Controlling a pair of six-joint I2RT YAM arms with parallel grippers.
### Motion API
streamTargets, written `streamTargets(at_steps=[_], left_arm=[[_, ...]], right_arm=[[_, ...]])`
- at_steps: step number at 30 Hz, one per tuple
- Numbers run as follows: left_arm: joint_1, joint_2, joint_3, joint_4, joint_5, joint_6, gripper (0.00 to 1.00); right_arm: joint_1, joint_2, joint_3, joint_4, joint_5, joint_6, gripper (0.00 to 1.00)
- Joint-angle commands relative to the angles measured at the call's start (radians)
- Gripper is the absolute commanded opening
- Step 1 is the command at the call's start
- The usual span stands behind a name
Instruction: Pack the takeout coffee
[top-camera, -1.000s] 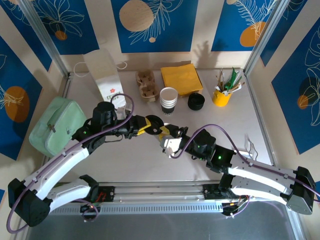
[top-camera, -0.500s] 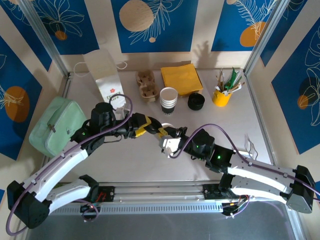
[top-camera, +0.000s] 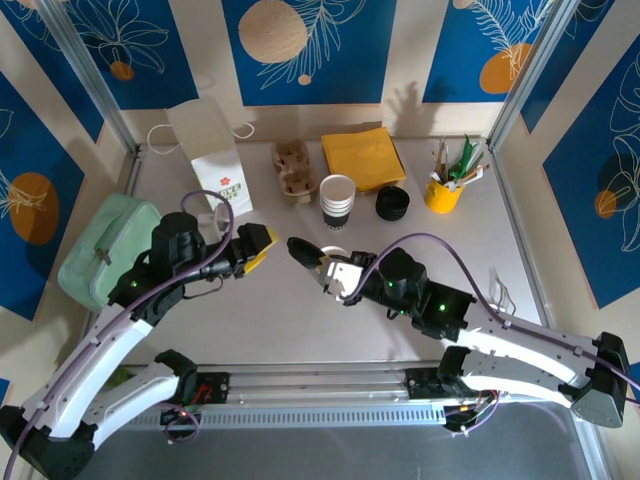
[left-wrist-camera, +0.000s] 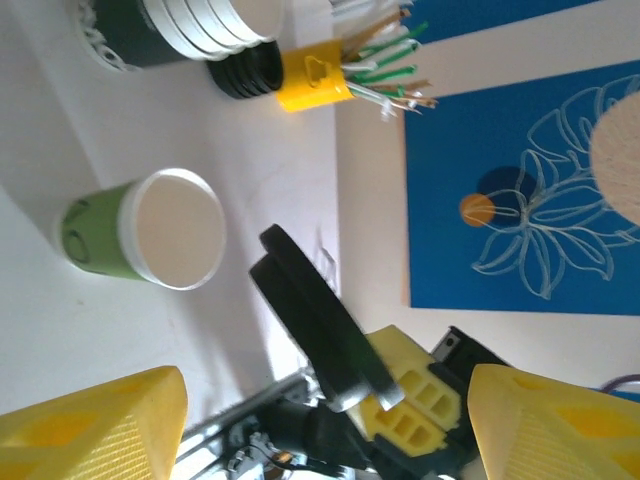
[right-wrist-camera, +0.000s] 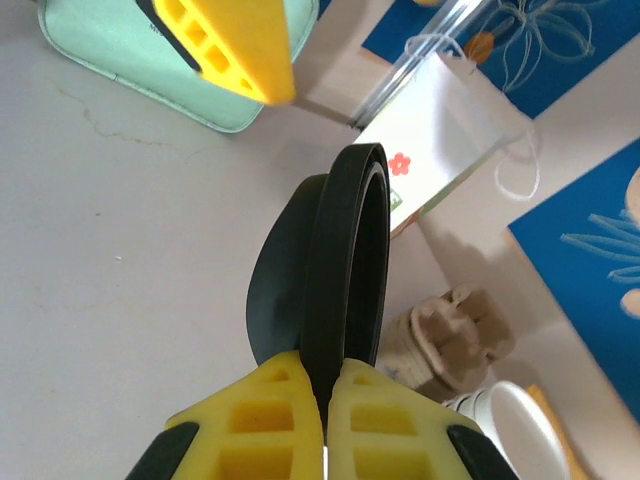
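Right claw (right-wrist-camera: 325, 385) is pressed together on the rim of the black lid (right-wrist-camera: 340, 270), which it holds on edge above the table (top-camera: 300, 320), clear of the cup. Left claw (top-camera: 258, 247) is spread wide and holds nothing, its yellow fingers (left-wrist-camera: 100, 425) well apart at either side of its wrist view, pointing toward the right claw.

Coffee cup (left-wrist-camera: 165, 240) stands upright on the table with no lid on it. It has a white rim, a green band and an open top, and sits to the left of and a little higher than the held lid in the left wrist view.

Along the back of the table: paper bag (top-camera: 215, 155) upright at left, cardboard cup carrier (top-camera: 293, 170), stack of white cups (top-camera: 337, 200), pile of black lids (top-camera: 392, 203), yellow napkins (top-camera: 363, 155), yellow pot of stirrers (top-camera: 443, 190). Green pouch (top-camera: 110, 250) lies at the left edge.
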Motion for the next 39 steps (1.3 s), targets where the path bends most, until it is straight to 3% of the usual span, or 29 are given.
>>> streamTargets(at_steps=[1, 17, 28, 39], left_arm=[[0.008, -0.015, 0.054, -0.122, -0.098, 0.113, 0.75], [0.008, 0.002, 0.017, -0.136, -0.120, 0.149, 0.75], [0.008, 0.014, -0.004, -0.118, -0.117, 0.142, 0.75], [0.010, 0.037, -0.014, -0.096, -0.101, 0.129, 0.75]], right_arm=[[-0.038, -0.006, 0.075, -0.097, -0.044, 0.188, 0.00], [-0.352, 0.110, 0.407, -0.506, -0.414, 0.927, 0.00], [-0.611, 0.068, 0.323, -0.510, -0.756, 1.299, 0.00], [-0.724, 0.080, 0.170, -0.392, -0.954, 1.456, 0.00]])
